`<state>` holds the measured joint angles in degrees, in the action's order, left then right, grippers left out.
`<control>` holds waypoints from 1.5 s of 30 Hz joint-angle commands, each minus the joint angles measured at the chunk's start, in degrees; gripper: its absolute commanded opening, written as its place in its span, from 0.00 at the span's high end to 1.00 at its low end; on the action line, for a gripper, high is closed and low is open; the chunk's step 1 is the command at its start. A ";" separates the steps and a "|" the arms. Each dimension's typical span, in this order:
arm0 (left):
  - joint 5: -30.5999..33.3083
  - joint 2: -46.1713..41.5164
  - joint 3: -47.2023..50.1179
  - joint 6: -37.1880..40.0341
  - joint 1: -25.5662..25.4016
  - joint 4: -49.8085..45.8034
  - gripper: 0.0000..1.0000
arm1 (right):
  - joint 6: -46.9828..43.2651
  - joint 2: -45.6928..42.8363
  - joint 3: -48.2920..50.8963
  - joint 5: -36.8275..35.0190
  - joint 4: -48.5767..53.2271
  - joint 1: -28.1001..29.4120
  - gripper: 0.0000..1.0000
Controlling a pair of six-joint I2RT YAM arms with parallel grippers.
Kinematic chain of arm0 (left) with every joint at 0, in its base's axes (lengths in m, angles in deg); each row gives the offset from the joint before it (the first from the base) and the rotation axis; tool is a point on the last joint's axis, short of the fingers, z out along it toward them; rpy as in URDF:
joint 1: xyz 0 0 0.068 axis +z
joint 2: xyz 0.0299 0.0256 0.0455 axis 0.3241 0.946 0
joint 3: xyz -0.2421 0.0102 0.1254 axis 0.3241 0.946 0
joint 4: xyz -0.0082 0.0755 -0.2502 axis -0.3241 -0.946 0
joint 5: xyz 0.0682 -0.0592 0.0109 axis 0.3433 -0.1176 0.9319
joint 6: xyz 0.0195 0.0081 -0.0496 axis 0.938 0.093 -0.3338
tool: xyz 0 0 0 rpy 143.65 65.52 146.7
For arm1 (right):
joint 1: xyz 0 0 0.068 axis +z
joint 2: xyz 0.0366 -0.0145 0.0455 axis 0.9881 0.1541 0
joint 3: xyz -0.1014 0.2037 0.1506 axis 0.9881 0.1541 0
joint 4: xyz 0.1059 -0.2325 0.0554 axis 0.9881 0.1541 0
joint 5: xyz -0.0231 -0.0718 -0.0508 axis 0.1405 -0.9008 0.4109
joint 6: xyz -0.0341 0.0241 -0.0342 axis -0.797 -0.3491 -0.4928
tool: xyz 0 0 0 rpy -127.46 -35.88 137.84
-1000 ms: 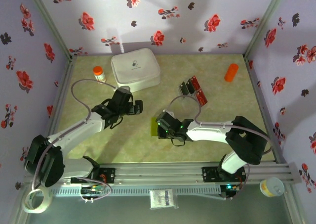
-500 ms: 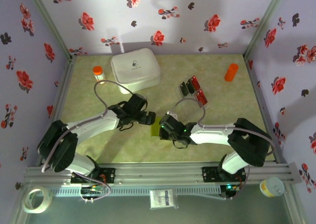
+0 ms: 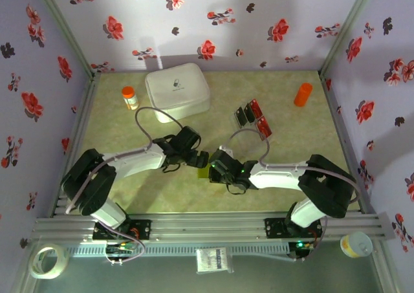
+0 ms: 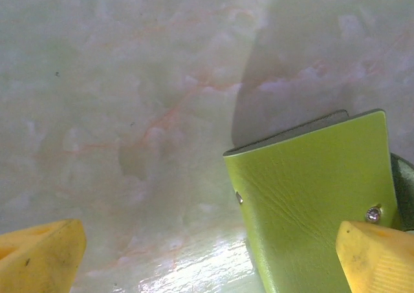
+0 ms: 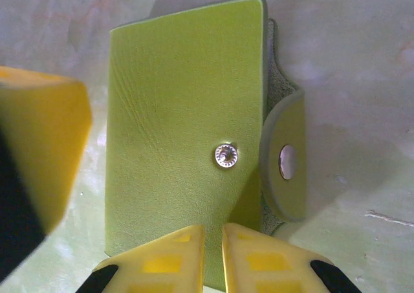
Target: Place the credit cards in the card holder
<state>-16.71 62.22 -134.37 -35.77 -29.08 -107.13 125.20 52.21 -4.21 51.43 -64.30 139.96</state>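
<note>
The left gripper (image 3: 198, 158) hangs spread wide and empty, just left of the card holder (image 5: 181, 112) at mid-bench (image 3: 291, 138). The right gripper (image 5: 213, 257) is nearly closed over the holder's face, and the flap is unsnapped. Farther right, the credit cards (image 3: 253, 118) stand in a clear rack. None looks loaded, so every insertion remains.
</note>
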 commanded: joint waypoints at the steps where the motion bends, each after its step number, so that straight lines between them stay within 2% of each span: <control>1: 0.37 1.47 -1.45 1.35 -0.83 0.36 0.00 | 1.10 -1.00 1.17 -1.16 0.34 0.28 0.83; 9: 5.32 3.45 -0.60 0.52 -1.67 -1.79 0.00 | 1.07 -1.58 0.86 -0.76 0.58 0.24 0.83; 13: 7.13 4.32 -0.09 0.82 -2.06 -2.55 0.00 | 0.62 -4.34 -0.02 -2.05 4.15 -0.31 0.82; 21: 11.85 6.34 -0.57 2.18 -4.36 -5.25 0.00 | -2.30 -14.72 -0.22 -2.03 13.19 -7.74 0.78; 24: 13.72 6.54 -0.75 2.29 -5.16 -6.45 0.00 | -4.30 -15.71 -1.17 -0.17 15.68 -10.15 0.72; 30: 15.39 7.65 -1.27 2.21 -5.91 -7.23 0.00 | -8.16 -12.67 -5.08 3.47 18.32 -11.28 0.60; 37: 15.95 8.20 -1.41 1.92 -5.89 -7.13 0.00 | -10.57 -5.10 -9.44 6.86 18.10 -11.24 0.59; 45: 16.03 8.77 -1.35 1.14 -5.89 -7.07 0.00 | -12.88 0.30 -13.83 7.25 19.92 -11.00 0.57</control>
<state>-3.33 68.16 -136.38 -35.14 -34.85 -109.68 114.38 51.31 -15.99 58.01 -46.40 129.01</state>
